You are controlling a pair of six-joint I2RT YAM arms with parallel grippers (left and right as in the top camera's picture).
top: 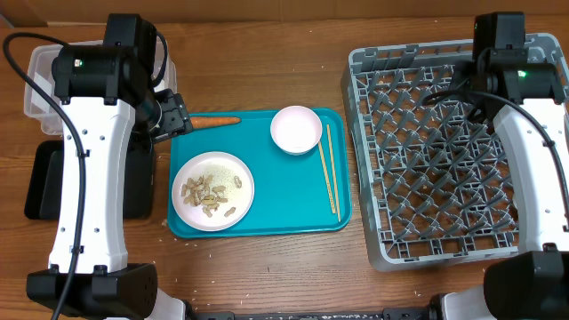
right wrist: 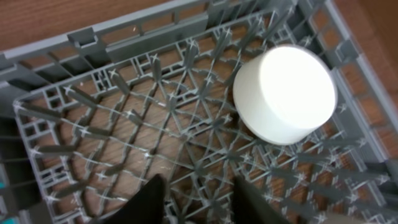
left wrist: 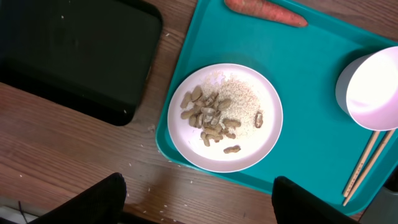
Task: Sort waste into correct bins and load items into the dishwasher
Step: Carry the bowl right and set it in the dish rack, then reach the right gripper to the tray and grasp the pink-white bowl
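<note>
Peanut shells [left wrist: 208, 121] and pale crumbs [left wrist: 239, 99] lie heaped on the white plate [left wrist: 255, 149], which sits on the near left part of the teal tray [left wrist: 311, 56]. They are the waste not yet sorted. The left tool [left wrist: 199, 183] hangs high up, just beyond the far left rim of the plate. Its fingers are spread wide with nothing between them, which looks like a line-up for taking the plate by its edge or picking at the scraps.

The black tray [left wrist: 68, 50] lies just left of the teal one on the tabletop [left wrist: 74, 162], and the clear tub [top: 40, 76] stands beyond it at the far left. Both are a short carry from the plate, and both look bare as far as can be seen.

Right of the plate, a pale pink bowl [left wrist: 373, 87] stands upright. The chopsticks [left wrist: 367, 165] lie side by side along the tray's right edge. A carrot [left wrist: 264, 11] rests across the far rim.

On the right, the grey rack [top: 427, 178] holds one white cup [right wrist: 285, 93] set mouth down on the lattice in a far corner, probably so that it would drain. The right tool [right wrist: 199, 199] hovers over the rack floor, apart from the cup. Its fingers show a modest gap and grip nothing. The bowl, plate and chopsticks are not yet loaded.
</note>
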